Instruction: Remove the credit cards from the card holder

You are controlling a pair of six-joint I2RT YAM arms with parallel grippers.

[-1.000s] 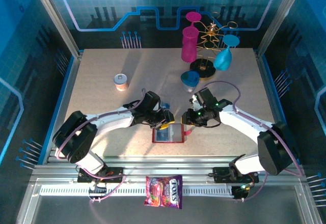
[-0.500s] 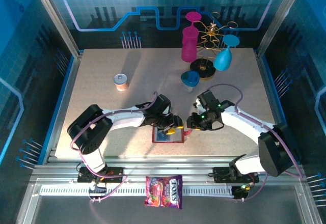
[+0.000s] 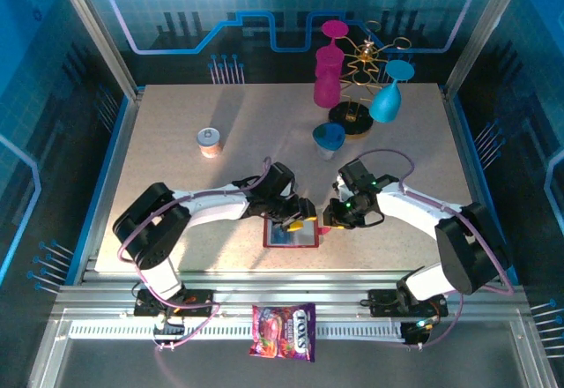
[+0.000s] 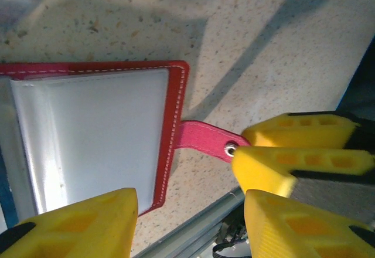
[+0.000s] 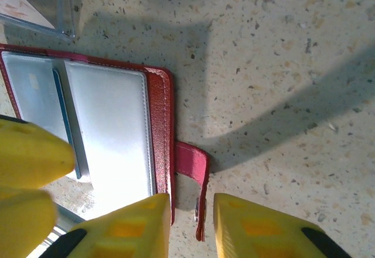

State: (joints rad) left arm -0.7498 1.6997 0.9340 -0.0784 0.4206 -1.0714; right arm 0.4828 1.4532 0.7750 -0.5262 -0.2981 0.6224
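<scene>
Card holder: the small dark red folding card holder (image 3: 292, 233) lies open and flat at the 6 o'clock side of the speckled table (image 3: 176, 185), its greyish clear pockets facing up. Its pink-red side tab (image 4: 202, 139) sticks out at its 3 o'clock.
Credit cards: at least one is already out, lying in the clear tray. The edge of one dark blue card (image 5: 65, 135) shows inside a pocket, and any others are too hidden to tell.
Just changed: over the last second the left gripper (image 3: 296, 221) has moved only a little, staying near the card holder's far edge. The right gripper (image 3: 329, 222) has come down onto the side tab. The card holder has not shifted.
Left gripper: released, with its yellow fingers (image 4: 82, 223) partly open and nothing between them. One finger hangs over the pocket's near edge, and I cannot tell whether it touches.
Right gripper: its jaws are drawn in on either side of the side tab. Whether they actually pinch it cannot be told.
Meaning: this is probably a set-up step, the right gripper anchoring the card holder by its tab so the left can draw a card. Extraction has already begun.
Edges: the card holder's near edge lies close to the table's front edge and the metal rail (image 4: 199, 223). A transparent acrylic tray (image 5: 35, 3) sits just beyond its 11 o'clock corner.
Open room: there is bare table at 12 o'clock, up to the blue cup (image 3: 329, 139). It is tight at 3 o'clock, where the two grippers almost meet.
</scene>
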